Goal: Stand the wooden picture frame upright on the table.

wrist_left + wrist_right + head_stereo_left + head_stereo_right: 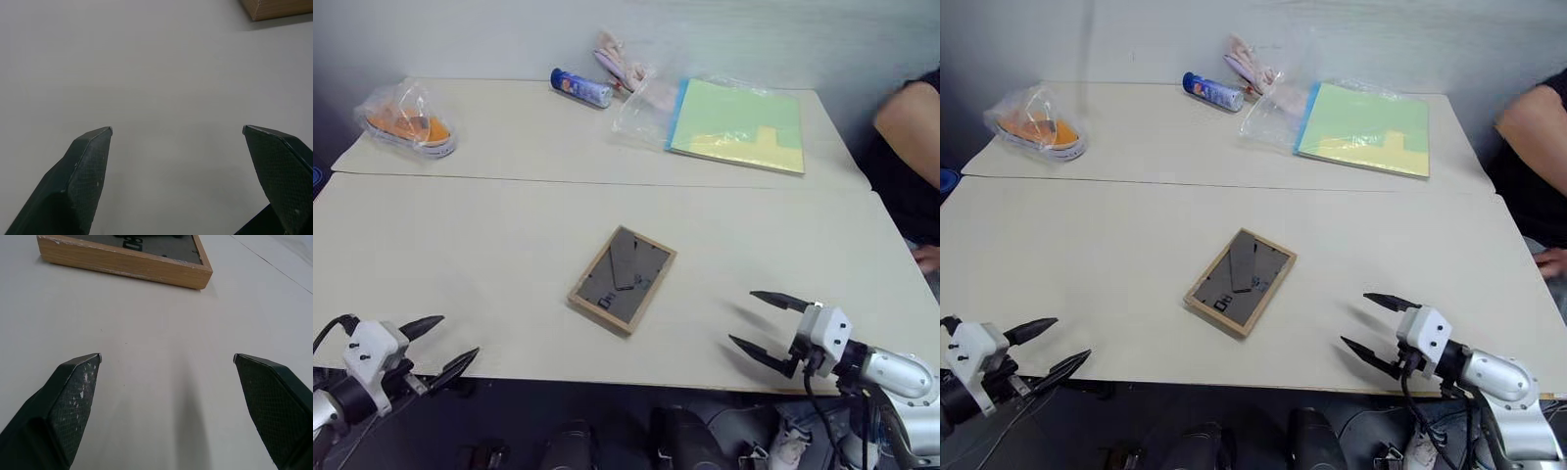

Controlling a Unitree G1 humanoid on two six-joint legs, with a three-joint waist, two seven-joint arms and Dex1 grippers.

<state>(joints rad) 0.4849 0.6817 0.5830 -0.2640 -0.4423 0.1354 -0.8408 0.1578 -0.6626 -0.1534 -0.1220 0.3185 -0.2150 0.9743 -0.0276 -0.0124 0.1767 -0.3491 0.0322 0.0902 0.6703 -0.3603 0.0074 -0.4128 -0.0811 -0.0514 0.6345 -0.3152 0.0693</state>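
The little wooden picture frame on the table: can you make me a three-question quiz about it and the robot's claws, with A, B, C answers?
1. Where is the small light-wood rectangular picture frame?
A. Middle of the beige table
B. On the green-yellow paper pad
C. In a gripper

2. What colour is the frame's upturned side?
A. White
B. Dark grey
C. Red

3. How are the left gripper and right gripper?
A. Both shut
B. One holds the frame
C. Both open, empty

Answers: 1 A, it lies between the grippers, apart from both. 2 B, the grey back panel faces up. 3 C, each gripper's black fingers stand spread with nothing between.
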